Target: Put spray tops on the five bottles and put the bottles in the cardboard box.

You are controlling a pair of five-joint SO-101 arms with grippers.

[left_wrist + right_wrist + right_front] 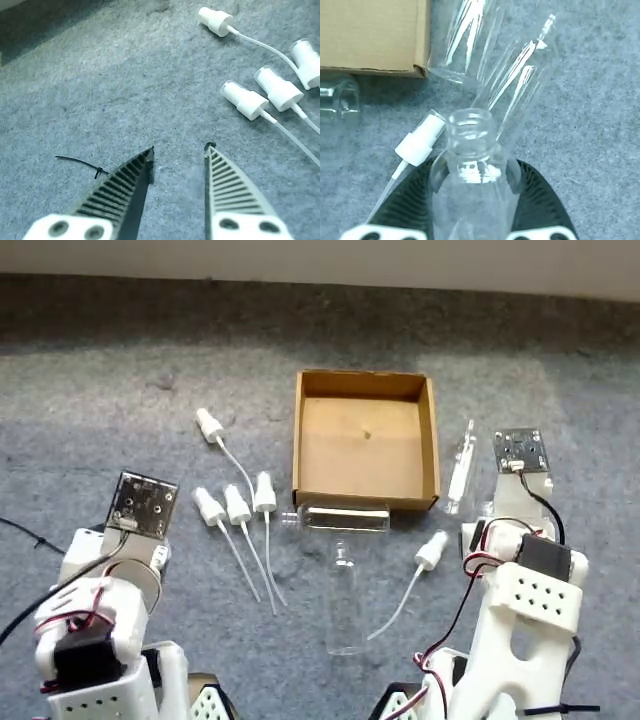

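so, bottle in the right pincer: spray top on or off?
Off. The bottle in the right pincer has a bare, open neck; a loose spray top lies beside it on the carpet.

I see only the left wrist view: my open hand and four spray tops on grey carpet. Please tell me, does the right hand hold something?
Observer: Yes. The right hand is closed on a clear bottle, whose neck is open, with no top on it.
Operator: Is there a fifth top somewhere?
Observer: One spray top lies off the box corner nearest the right arm.
Operator: And is any bottle in the box?
Observer: No. The cardboard box holds no bottle yet.
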